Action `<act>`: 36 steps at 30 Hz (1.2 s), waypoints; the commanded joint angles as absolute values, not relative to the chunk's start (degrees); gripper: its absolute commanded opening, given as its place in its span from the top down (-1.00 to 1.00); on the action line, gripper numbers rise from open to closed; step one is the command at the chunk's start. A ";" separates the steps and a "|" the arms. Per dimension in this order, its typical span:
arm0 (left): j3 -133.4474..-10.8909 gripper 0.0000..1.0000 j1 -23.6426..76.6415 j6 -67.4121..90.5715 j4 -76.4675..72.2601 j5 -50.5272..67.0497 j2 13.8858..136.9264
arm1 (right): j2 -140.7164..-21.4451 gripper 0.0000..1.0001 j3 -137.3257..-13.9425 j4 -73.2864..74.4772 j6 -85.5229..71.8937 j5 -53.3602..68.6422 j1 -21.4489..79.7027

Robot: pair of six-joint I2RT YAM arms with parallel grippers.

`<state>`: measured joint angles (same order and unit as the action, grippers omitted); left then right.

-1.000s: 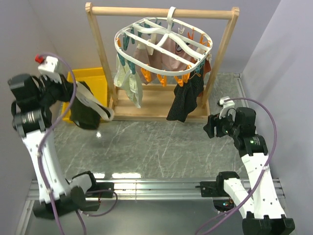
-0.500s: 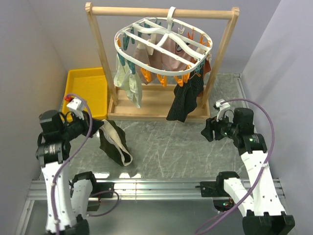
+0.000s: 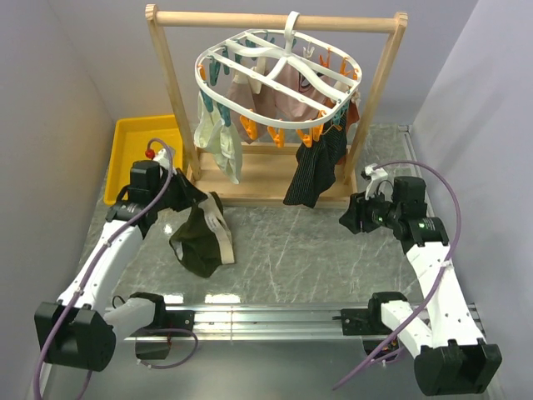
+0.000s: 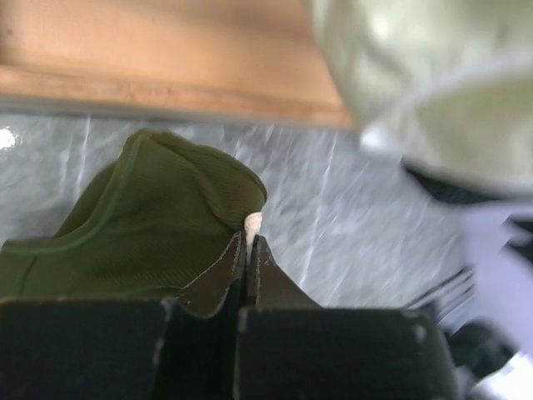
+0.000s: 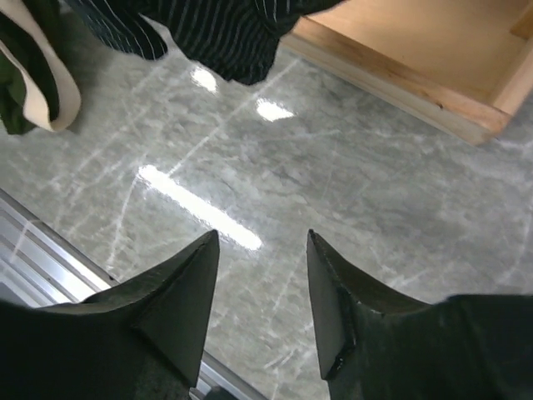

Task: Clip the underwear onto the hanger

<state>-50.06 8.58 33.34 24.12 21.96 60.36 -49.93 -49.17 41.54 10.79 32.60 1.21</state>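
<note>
The left end effector (image 3: 191,197) is clamped on a fold of the olive-green underwear (image 3: 202,239). The left wrist view shows its fingers (image 4: 208,287) pressed together on the cloth (image 4: 150,242). The underwear hangs from that grip, with its beige waistband looping down. Its lower part reaches the grey marble surface (image 3: 283,250), in front of the wooden rail frame (image 3: 275,18). The white hanger (image 3: 268,122) hangs by its hook from the frame's top bar, well above the underwear. A pale green garment (image 3: 218,142) and a black striped garment (image 3: 312,175) are clipped to it. The right end effector (image 3: 350,218) hovers over the surface with its jaws apart and nothing between them (image 5: 261,242). A yellow tray (image 3: 141,137) sits at the far left.
</note>
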 commanded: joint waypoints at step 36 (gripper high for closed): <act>-50.62 -0.34 -2.20 25.93 16.52 36.20 59.94 | -106.51 0.10 -70.31 11.69 -19.42 26.54 49.48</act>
<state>-47.83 -1.87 32.10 16.99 31.14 60.16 -104.42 -66.22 14.09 -16.73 27.83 49.60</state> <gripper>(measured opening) 0.668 0.447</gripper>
